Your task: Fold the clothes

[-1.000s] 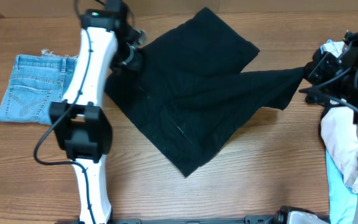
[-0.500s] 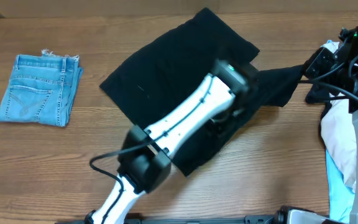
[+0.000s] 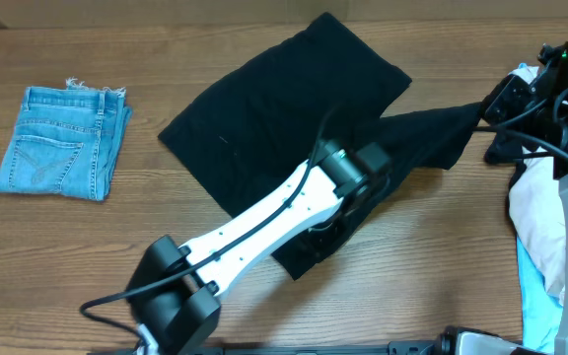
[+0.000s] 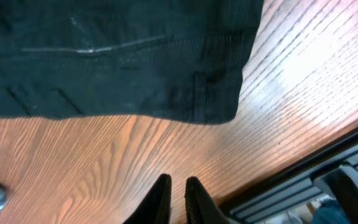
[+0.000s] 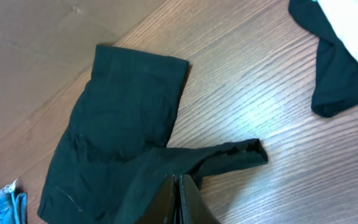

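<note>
The black shorts (image 3: 284, 128) lie spread across the middle of the table. One leg is pulled out to the right. My right gripper (image 3: 481, 116) is shut on the end of that leg; its fingers pinch black fabric in the right wrist view (image 5: 179, 182). My left arm reaches diagonally over the shorts, with its gripper (image 3: 325, 225) low above their front part. In the left wrist view the left gripper (image 4: 176, 186) is shut but for a narrow gap and holds nothing. It is over bare wood just past the shorts' front corner (image 4: 222, 109).
Folded light-blue denim shorts (image 3: 62, 138) lie at the far left. A pile of beige and pale-blue garments (image 3: 540, 232) sits at the right edge under the right arm. The table's front edge with a black rail (image 4: 328, 168) is near the left gripper.
The left arm left the shorts' far-left corner and swung right and forward over their middle. That corner now lies flat. The right gripper has barely moved.
</note>
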Controlling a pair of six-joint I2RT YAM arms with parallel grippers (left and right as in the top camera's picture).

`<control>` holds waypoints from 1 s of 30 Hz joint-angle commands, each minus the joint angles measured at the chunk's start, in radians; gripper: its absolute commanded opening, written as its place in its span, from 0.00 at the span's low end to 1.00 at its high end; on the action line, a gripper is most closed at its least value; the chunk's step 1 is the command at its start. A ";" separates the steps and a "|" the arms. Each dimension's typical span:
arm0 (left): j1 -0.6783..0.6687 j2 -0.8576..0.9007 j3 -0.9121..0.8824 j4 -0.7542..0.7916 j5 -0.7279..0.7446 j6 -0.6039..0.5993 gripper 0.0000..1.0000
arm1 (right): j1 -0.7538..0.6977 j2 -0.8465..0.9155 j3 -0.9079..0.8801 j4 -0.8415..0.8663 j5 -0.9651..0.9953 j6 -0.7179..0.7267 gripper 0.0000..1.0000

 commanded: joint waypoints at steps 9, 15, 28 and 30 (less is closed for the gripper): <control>-0.002 -0.074 -0.484 0.433 0.064 0.109 0.64 | 0.002 -0.003 0.021 0.006 0.015 0.001 0.04; -0.004 -0.072 -0.486 0.498 0.126 0.195 0.84 | 0.002 -0.003 0.021 0.003 0.015 0.001 0.04; -0.089 0.006 -0.486 0.526 -0.001 0.160 0.63 | 0.002 -0.003 0.021 0.007 0.016 0.001 0.04; -0.113 0.008 -0.486 0.522 -0.023 0.158 0.63 | 0.002 -0.003 0.021 0.007 0.016 0.001 0.04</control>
